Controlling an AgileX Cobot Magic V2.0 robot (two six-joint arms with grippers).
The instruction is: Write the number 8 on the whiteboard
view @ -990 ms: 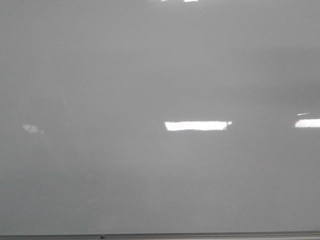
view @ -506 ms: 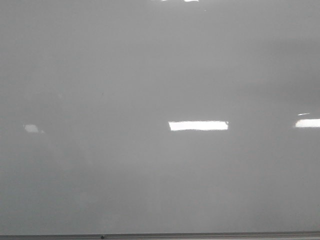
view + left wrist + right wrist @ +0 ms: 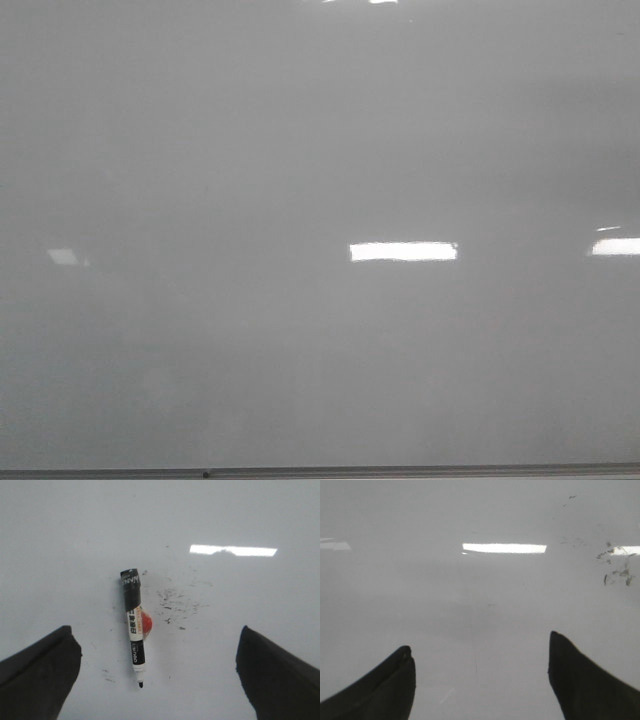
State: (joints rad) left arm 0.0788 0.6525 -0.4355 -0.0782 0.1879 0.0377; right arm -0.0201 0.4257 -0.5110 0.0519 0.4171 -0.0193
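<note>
1. Located across all three views: large glossy pale grey-white whiteboard [image 3: 300, 150], standing upright like a wall, thin grey frame edge along the bottom of the front view. No black figure eight found anywhere on it; writing judged not yet begun.
2. Located in the left wrist view only: slim black-and-white plastic marker pen [image 3: 134, 625], uncapped, dark tip pointing toward the claw, held upright against the board with a small red round object [image 3: 145, 622] touching its barrel.
3. Left claw [image 3: 155, 680]: spread wide, both dark fingers well apart on either side of the marker, gripping nothing.
4. Right claw [image 3: 480, 680]: likewise spread wide, empty, facing bare board.
5. Handling, judged: marker light, rigid, smooth and round, likely to roll or slip on the glossy surface. Recommended grip across the mid-barrel, on the white label, clear of the tip and the red object.
6. Hard to make out: nature of the red object; label text unreadable; scattered dark smudges [image 3: 175, 605] beside the marker, origin unknown.
7. Absent from the front view: marker and both claws. Bright rectangular reflections [image 3: 403, 252] not to be mistaken for marks.
</note>
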